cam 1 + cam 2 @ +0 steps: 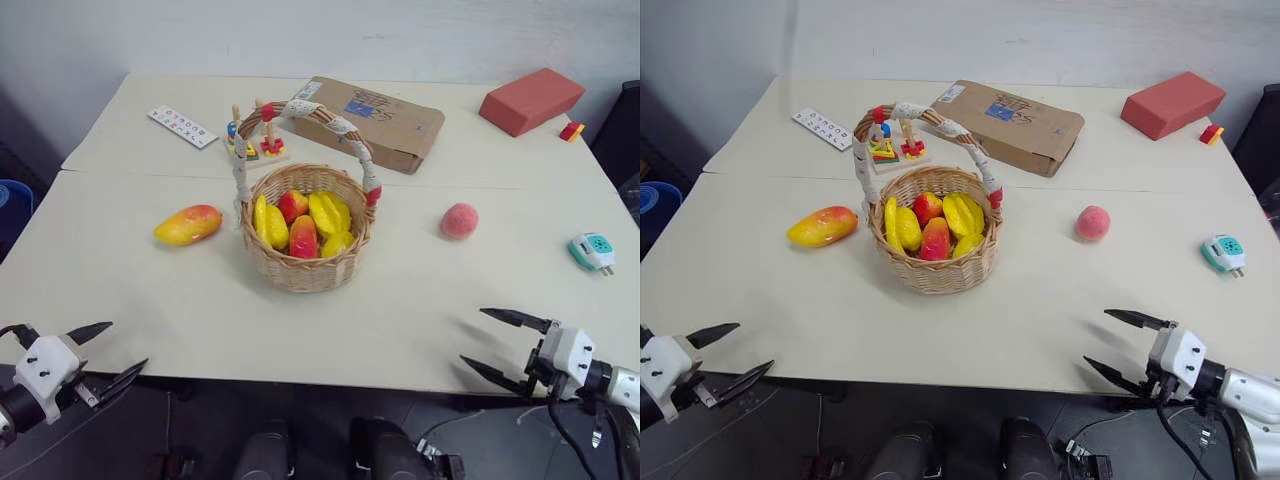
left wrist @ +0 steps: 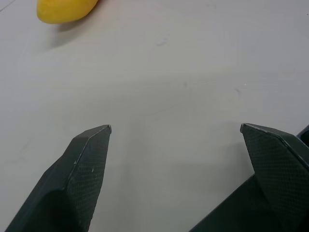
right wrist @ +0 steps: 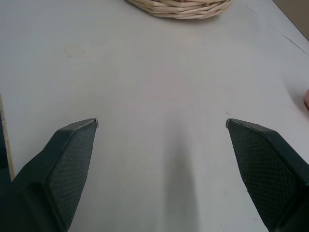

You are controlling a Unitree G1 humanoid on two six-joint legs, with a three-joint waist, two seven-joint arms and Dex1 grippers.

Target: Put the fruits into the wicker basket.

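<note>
the left gripper [image 1: 108,350] is hovering at the near edge of the worktop [image 1: 150,300], fingers spread wide and grasping nothing. the right gripper [image 1: 492,340] is hanging at the same edge on the other side, also released and empty. the basket [image 1: 305,262] is sitting well ahead of both grippers, between them, and is already holding several yellow and red fruits [image 1: 300,225]. the mango [image 1: 187,224] is lying on the worktop ahead of the left gripper and a little to its right, just beside the basket's left side but apart from it. the peach [image 1: 459,220] is resting ahead of the right gripper, slightly to its left, near the basket's right side and apart from it. in the left wrist view the mango's yellow end [image 2: 65,8] is showing well beyond the open fingers.
</note>
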